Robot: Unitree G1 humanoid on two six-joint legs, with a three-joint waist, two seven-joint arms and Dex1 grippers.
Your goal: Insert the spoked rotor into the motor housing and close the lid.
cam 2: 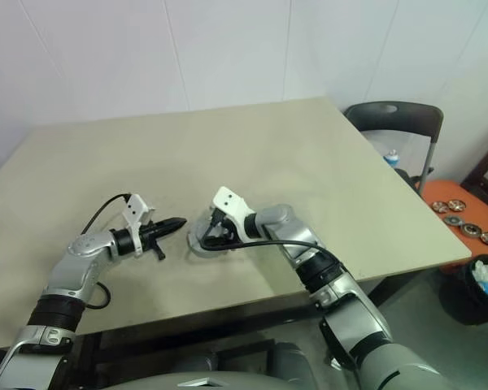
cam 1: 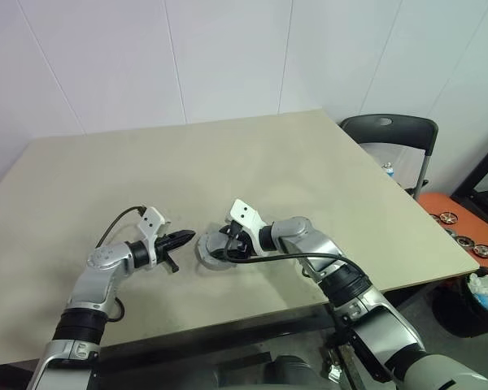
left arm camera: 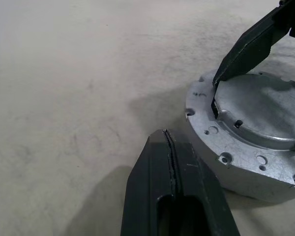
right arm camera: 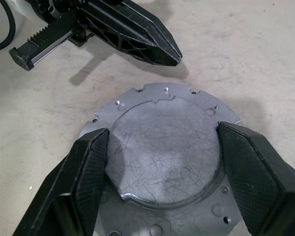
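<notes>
Lid [right arm camera: 164,147] sits flush on motor housing [left arm camera: 236,167] on counter [cam 1: 228,162], near front edge; rotor presumably inside, can't see. We judge task nearly done. R gripper [right arm camera: 162,162] jaws gripping lid's raised centre. L gripper [left arm camera: 169,162] jaws closed, empty, just beside housing. Right: release, pull back.

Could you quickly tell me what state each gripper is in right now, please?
Left gripper: closed, holding nothing, beside the motor housing.
Right gripper: closed on the lid's raised centre, gripping it.
</notes>
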